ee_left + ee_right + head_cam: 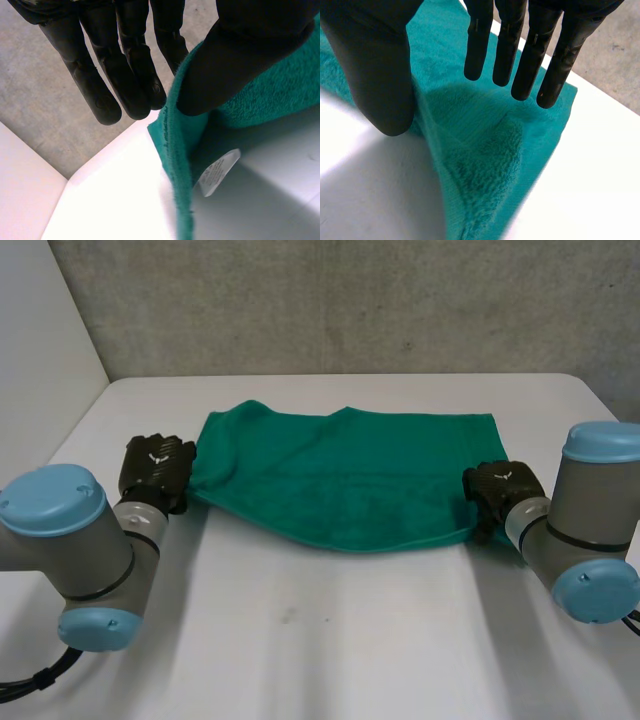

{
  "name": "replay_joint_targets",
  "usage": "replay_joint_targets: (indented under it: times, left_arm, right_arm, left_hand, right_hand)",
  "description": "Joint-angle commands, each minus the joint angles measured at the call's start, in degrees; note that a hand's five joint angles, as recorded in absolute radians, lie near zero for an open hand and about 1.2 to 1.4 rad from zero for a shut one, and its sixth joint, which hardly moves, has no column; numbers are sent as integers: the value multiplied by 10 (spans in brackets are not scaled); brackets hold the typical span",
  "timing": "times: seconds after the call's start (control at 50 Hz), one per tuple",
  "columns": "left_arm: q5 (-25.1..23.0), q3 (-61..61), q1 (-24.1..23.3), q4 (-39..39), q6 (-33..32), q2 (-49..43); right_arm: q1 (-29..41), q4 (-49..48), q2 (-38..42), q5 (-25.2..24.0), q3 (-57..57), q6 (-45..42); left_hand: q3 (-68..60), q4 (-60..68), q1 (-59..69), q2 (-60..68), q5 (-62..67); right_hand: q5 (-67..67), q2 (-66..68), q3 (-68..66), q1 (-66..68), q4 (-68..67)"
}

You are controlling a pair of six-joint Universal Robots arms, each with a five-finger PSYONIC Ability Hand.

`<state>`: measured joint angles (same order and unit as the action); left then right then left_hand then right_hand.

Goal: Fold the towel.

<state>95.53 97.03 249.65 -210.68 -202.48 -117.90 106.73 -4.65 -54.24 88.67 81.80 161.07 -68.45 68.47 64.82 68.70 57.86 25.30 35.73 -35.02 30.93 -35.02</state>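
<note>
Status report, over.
Left hand pinching towel at near left corner. Right hand at near right corner, grip unclear. Near edge lifted off table, far edge down. Nothing in the way.

A: R hand: how is it set vs the towel?
B: It's seen above the towel. Fingers are kept straight, side by side, tips just over the cloth. The thumb is set against the towel's raised ridge.
A: Ridge held?
B: It appears only pressed against the thumb, not pinched, and is lifted off the table. Flat cloth is spread under the fingertips.
A: Anything else nr the towel?
B: White table is seen on both sides of it. A towel corner is laid beyond the fingertips, w/ a grey concrete surface past that.
</note>
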Motion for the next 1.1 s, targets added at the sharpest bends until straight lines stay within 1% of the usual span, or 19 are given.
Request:
replay_joint_targets:
  times: [0.02, 0.14, 0.36, 0.44, 0.52, 0.54, 0.56, 0.6, 0.68, 0.74, 0.76, 0.82, 0.84, 0.86, 0.9, 0.92, 0.96, 1.02, 1.1]
  left_arm:
    - [0, 0, 9, 1, 2, 22]
    - [0, 7, 11, 3, 2, 29]
    - [0, 11, 17, 3, 2, 30]
    - [0, 12, 22, 6, 2, 30]
    - [0, 12, 22, 7, 2, 31]
    - [0, 12, 23, 7, 2, 31]
    - [1, 13, 23, 8, 2, 31]
    - [2, 16, 23, 10, 1, 31]
    - [2, 26, 24, 20, -6, 32]
    - [2, 36, 27, 55, -8, 42]
    - [2, 38, 28, 69, -8, 47]
    - [1, 44, 29, 136, -21, 70]
    - [1, 45, 29, 157, -27, 75]
    - [1, 48, 29, 203, -47, 84]
    - [2, 53, 29, 250, -72, 93]
    - [2, 55, 29, 274, -85, 96]
    - [2, 65, 32, 331, -117, 109]
    - [1, 75, 33, 358, -137, 122]
    - [0, 71, 24, 331, -138, 122]
  right_arm:
    - [-5, -17, -11, 2, 26, 41]
    - [-33, -9, -16, 1, 27, 104]
    - [-59, 8, -15, 2, 28, 106]
    - [-67, 24, -14, -5, 30, 106]
    - [-74, 43, -15, -15, 34, 101]
    - [-74, 43, -15, -15, 34, 101]
    - [-76, 48, -15, -20, 34, 99]
    - [-83, 72, -18, -54, 38, 77]
    - [-96, 100, -49, -86, 47, 31]
    - [-99, 128, -76, -89, 52, -25]
    - [-98, 152, -94, -88, 56, -76]
    - [-98, 192, -129, -85, 68, -157]
    - [-100, 219, -156, -79, 81, -207]
    - [-101, 233, -169, -72, 88, -232]
    - [-104, 256, -190, -52, 104, -281]
    - [-105, 279, -207, -27, 118, -324]
    - [-105, 297, -217, 2, 129, -364]
    - [-104, 307, -222, 34, 135, -402]
    - [-96, 279, -221, 36, 121, -390]
  left_hand:
    - [-116, 115, 152, 113, 121]
    - [-116, 115, 152, 113, 121]
    - [-116, 115, 152, 113, 121]
    - [-116, 115, 152, 113, 121]
    - [-116, 115, 152, 113, 121]
    - [-116, 115, 152, 113, 121]
    - [-116, 115, 152, 113, 121]
    - [-116, 115, 152, 113, 121]
    - [-116, 115, 152, 113, 121]
    - [-116, 115, 152, 113, 121]
    - [-116, 115, 152, 113, 121]
    - [-116, 115, 152, 113, 121]
    - [-116, 115, 152, 113, 121]
    - [-116, 115, 152, 113, 121]
    - [-116, 115, 152, 113, 121]
    - [-116, 115, 152, 113, 121]
    - [-116, 115, 152, 113, 121]
    - [-116, 115, 152, 113, 121]
    - [-116, 115, 152, 113, 121]
  right_hand:
    - [25, 21, -28, 69, -28]
    - [39, 34, -42, 83, -42]
    - [88, 83, -90, 131, -90]
    - [163, 159, -166, 207, -166]
    - [349, 345, -352, 393, -352]
    - [350, 346, -353, 394, -353]
    - [415, 411, -418, 459, -418]
    - [447, 443, -450, 491, -450]
    - [447, 443, -450, 491, -450]
    - [447, 443, -450, 491, -450]
    - [447, 443, -450, 491, -450]
    - [447, 443, -450, 491, -450]
    - [447, 443, -450, 491, -450]
    - [447, 443, -450, 491, -450]
    - [447, 443, -450, 491, -450]
    - [447, 443, -450, 491, -450]
    - [447, 443, -450, 491, -450]
    - [447, 443, -450, 491, -450]
    - [447, 443, -450, 491, -450]
